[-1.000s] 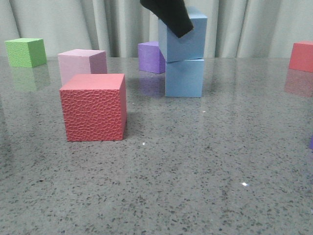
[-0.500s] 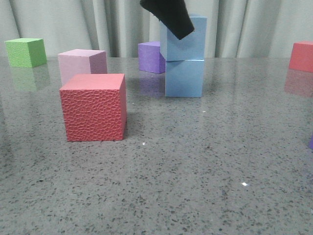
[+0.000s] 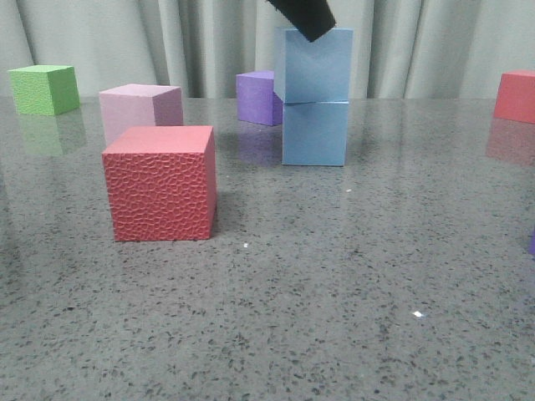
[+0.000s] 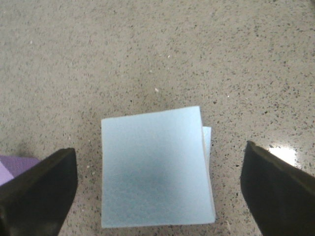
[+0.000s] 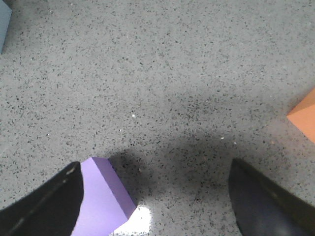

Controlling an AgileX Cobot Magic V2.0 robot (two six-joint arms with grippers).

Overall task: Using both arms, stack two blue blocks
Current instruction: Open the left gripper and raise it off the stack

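The two blue blocks stand stacked at the middle back of the table, the upper one [image 3: 313,65] resting on the lower one [image 3: 315,134], a little offset. My left gripper [image 3: 303,15] hangs just above the stack, only its black tip in the front view. In the left wrist view the left gripper [image 4: 158,162] is open, with both fingers well clear of the upper block [image 4: 155,172]; a sliver of the lower block [image 4: 207,140] shows beside it. My right gripper [image 5: 153,167] is open and empty over bare table.
A red pebble-textured cube [image 3: 160,182] stands front left, with a pink cube [image 3: 140,109] and a green cube [image 3: 44,88] behind it. A purple cube [image 3: 257,97] sits behind the stack, a red cube [image 3: 516,95] far right. Another purple cube [image 5: 101,201] and an orange cube [image 5: 305,115] lie near my right gripper.
My left gripper has let go of the upper blue block and risen off it. The block, slightly tilted before, now sits flat on the lower one.
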